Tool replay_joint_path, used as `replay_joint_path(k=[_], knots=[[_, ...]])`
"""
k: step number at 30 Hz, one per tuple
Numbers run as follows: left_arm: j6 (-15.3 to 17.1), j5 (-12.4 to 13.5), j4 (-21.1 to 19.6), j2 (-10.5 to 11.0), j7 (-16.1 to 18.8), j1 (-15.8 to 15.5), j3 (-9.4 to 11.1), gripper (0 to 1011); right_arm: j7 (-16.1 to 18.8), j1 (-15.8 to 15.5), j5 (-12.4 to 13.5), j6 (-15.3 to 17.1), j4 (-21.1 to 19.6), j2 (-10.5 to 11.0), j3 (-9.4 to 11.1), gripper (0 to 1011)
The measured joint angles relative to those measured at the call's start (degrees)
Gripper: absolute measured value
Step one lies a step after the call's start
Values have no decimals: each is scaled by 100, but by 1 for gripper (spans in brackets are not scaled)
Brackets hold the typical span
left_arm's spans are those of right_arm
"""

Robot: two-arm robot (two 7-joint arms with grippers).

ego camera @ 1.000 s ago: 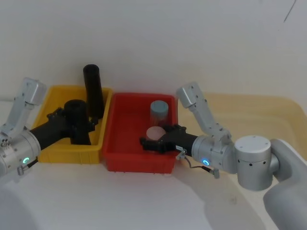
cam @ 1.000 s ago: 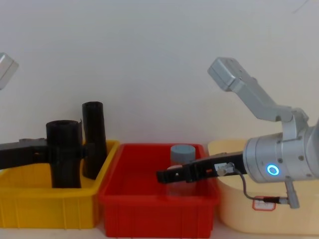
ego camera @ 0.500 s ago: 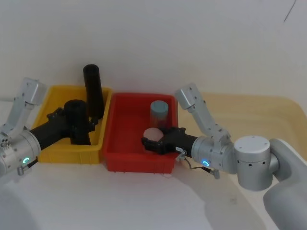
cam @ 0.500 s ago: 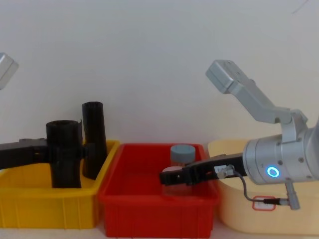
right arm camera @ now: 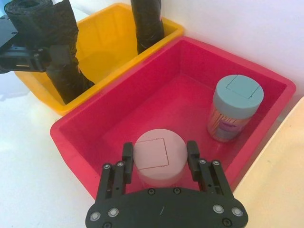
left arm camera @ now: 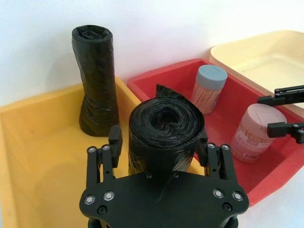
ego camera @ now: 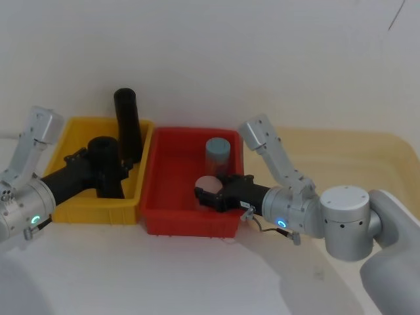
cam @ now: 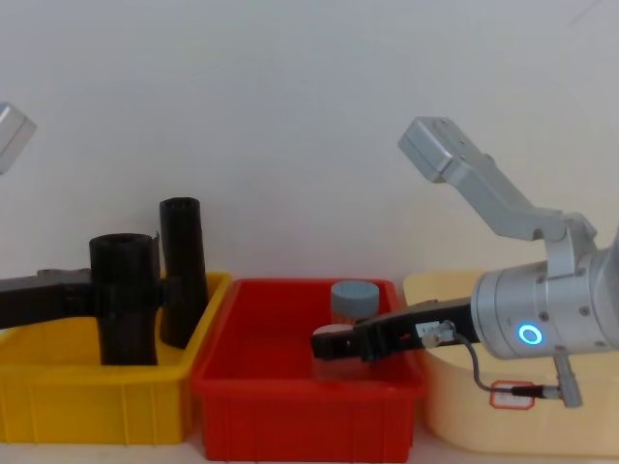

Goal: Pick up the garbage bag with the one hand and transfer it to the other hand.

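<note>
Left side: no change over the last second. Left hand, green ring, is still pinching the garbage bag across its middle, with a pad pressed in on each side. The bag stands upright in the yellow bin, near the front wall, in the same spot as a second ago. I can't tell whether its base is off the bin floor, but it doesn't look lifted. The slimmer roll stands just behind it against the back wall, untouched.

Middle: the red bin holds a pink-lidded jar and a blue-lidded jar, both upright, and the pink-lidded one has shifted a little to the left.

Right side: this is the main motion. Right hand, blue ring, has drawn its tips back a little toward the right, but they still reach low over the red bin. Its fingers are closed on the pink jar's lid, gripping it from both sides. The cream tray sits behind that arm.

My read: the grasp is done, the lift is still pending and the handover hasn't started. The right hand is well apart from the bag and not closing the gap. It needs to lift the jar clear of the red bin's wall, while the bag stays with the left hand. The main risk is the pink jar clipping the red bin's wall on the way out.
</note>
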Motion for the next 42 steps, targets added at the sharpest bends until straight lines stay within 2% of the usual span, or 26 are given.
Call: replay_joint_path(k=[7, 9, 13, 29, 36, 42], knots=[[0, 0, 0, 0, 0, 0, 0, 716, 4, 3, -4, 0, 4, 1, -3, 656], [0, 0, 0, 0, 0, 0, 0, 633, 5, 3, -5, 0, 5, 1, -3, 656], [0, 0, 0, 0, 0, 0, 0, 546, 7, 3, -7, -1, 5, 1, -3, 656], [-83, 22, -71, -19, 58, -13, 0, 473, 16, -19, -21, -22, -87, 27, 19, 655], [-197, 31, -267, -66, 95, -93, -49, 472, 7, -78, -41, -115, -423, 118, 122, 656], [-286, 14, -410, -156, 67, -328, -51, 472, -69, -155, -62, -185, -837, 238, 280, 656]])
